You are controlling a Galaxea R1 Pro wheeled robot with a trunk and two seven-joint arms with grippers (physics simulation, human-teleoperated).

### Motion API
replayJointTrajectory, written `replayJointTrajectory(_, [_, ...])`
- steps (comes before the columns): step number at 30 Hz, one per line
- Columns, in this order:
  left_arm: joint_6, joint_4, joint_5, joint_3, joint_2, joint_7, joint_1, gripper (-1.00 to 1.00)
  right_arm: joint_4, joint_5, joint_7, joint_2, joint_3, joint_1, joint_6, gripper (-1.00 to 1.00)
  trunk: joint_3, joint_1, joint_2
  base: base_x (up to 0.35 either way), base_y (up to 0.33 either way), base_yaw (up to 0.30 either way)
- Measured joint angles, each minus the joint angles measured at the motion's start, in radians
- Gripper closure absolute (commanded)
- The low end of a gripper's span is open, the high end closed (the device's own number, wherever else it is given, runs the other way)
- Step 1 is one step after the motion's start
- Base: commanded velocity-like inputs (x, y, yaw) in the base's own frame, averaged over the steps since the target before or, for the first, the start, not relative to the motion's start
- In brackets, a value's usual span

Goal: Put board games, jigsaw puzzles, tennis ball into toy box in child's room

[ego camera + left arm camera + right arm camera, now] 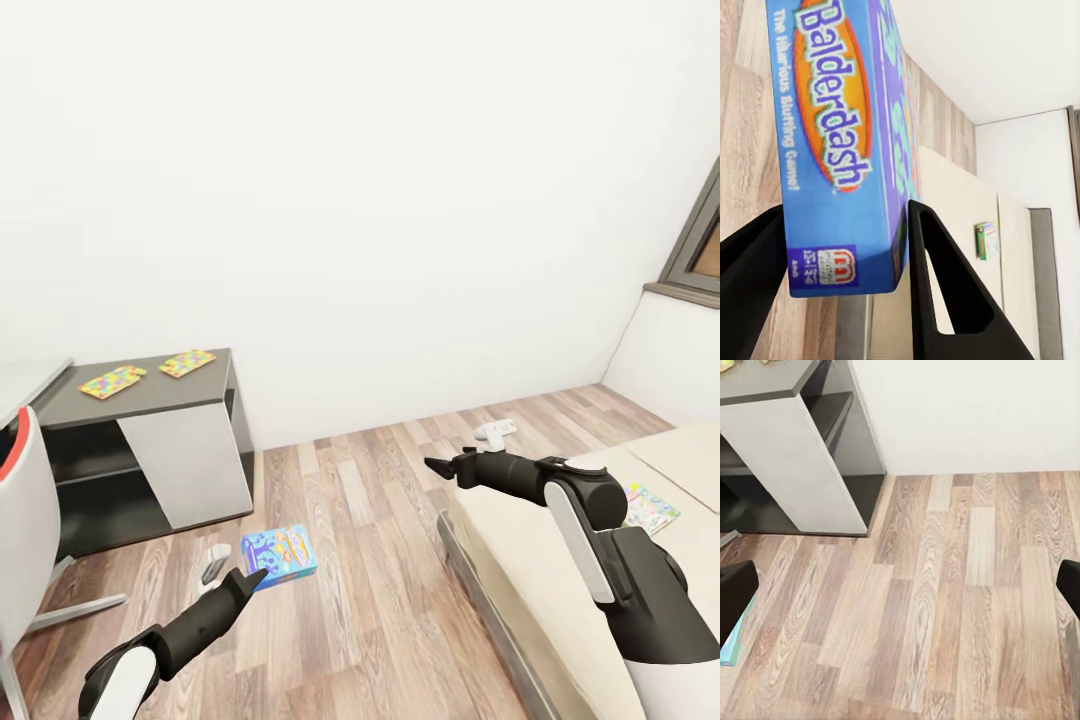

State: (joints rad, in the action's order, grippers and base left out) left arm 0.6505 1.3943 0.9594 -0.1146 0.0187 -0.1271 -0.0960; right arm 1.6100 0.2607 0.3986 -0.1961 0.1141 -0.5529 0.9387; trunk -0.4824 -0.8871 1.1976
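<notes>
Left gripper [252, 577] is clamped on the blue Balderdash board game [279, 557]; you're holding it above the wood floor [380, 590], out in front of the grey table [150, 400]. Left wrist view confirms it: box [840, 142] sits between both black fingers [945, 300], each touching a face, box edge-on to the camera.

Right gripper [432, 465] is spread wide with nothing in it. In its wrist view the finger tips [735, 600] sit at opposite edges with bare floor [945, 600] between. Your right arm reaches out over the floor just beside the bed [560, 560].

Second board game [650, 508] lies flat on the bed, close behind your right forearm; it also shows small in the left wrist view [987, 240].

Two colourful flat jigsaw puzzles [113, 381] and [187, 362] lie side by side on the table top, apart from each other.

White chair [20, 520] stands beside the table at your far left
</notes>
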Motion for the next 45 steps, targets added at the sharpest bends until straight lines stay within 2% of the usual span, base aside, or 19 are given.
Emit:
replayJointTrajectory(10, [0.0,-0.007,0.0,0.0,0.001,0.001,0.0,1.0,0.0,0.0,0.001,-0.005,0.011,0.0,0.015,-1.0,0.031,0.038,-0.07,0.0,0.0,0.0])
replayJointTrajectory(20, [-0.002,-0.012,-0.001,0.0,0.0,0.001,0.0,1.0,0.0,0.0,0.001,-0.003,0.002,0.0,0.025,-1.0,0.074,0.077,-0.14,0.0,0.0,0.0])
replayJointTrajectory(27, [-0.003,-0.016,-0.002,0.0,-0.001,0.002,0.0,1.0,-0.001,0.003,0.004,-0.003,-0.002,0.0,0.011,-1.0,0.097,0.104,-0.189,0.0,0.0,0.0])
replayJointTrajectory(45, [-0.002,-0.016,0.003,0.0,-0.003,-0.006,0.0,1.0,0.0,0.012,0.004,-0.002,-0.007,-0.002,0.048,-1.0,0.154,0.173,-0.315,0.0,0.0,0.029])
